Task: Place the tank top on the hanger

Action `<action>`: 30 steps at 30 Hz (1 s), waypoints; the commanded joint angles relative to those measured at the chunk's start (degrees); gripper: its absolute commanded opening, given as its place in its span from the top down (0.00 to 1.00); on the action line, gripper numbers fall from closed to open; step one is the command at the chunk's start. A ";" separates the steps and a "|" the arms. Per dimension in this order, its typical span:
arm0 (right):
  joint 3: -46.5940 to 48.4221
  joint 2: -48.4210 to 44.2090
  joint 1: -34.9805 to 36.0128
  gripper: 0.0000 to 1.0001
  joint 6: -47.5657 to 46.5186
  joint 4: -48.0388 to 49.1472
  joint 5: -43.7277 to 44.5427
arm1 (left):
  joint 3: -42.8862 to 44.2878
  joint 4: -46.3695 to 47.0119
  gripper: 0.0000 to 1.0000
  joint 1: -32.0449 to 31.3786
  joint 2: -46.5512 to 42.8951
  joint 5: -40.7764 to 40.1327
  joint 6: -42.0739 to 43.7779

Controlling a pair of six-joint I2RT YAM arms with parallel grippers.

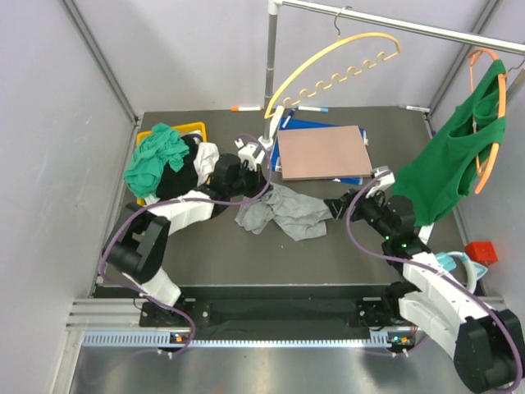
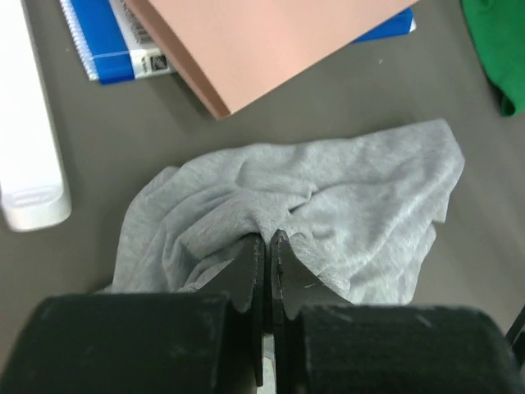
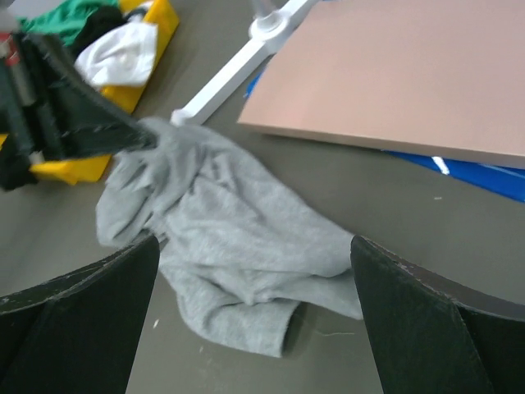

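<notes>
L gripper (image 2: 268,238) is clamped on the grey top (image 2: 361,205), with a small ridge of fabric drawn up between the tips. The pinch sits on a bunched fold at the top's left end, not on a clean strap or hem as far as I can see. First risk: I lift a wad with several layers, no opening shows, and there's nothing to thread the hanger through. Second: the bite is thin and the fabric soft, so it could slide out partway up.

R gripper (image 3: 254,246) is spread wide, holding nothing, hanging over the near-right part of the top. Can't tell whether it touches. If it closes where it is, it prob. takes another random fold, and both arms then stretch a twisted rope of cloth.

The rest of the top lies crumpled on the bench (image 1: 213,254), just in front of the brown board (image 1: 320,152) and near the white rack foot (image 3: 230,70). A dragged lift could catch on either.

The hanger (image 1: 336,61) hangs tilted from the rail (image 1: 394,25) by its thin hook, well apart from the top and high above it. Any sideways push while dressing it could make it swing or unhook.

The green top (image 1: 443,164) hangs close beside the R arm, so a wide swing could snag it.
</notes>
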 commanded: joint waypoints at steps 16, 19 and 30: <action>5.64 14.40 30.75 0.00 2.97 10.64 10.00 | 3.59 15.91 0.01 0.19 2.45 -5.93 -3.27; 10.20 20.80 36.02 0.00 2.89 9.33 13.95 | -1.50 11.15 0.01 0.10 -5.31 -14.11 0.69; 26.12 42.97 45.00 0.07 3.94 2.38 23.54 | -12.85 -3.63 0.01 0.37 -24.11 -29.16 3.17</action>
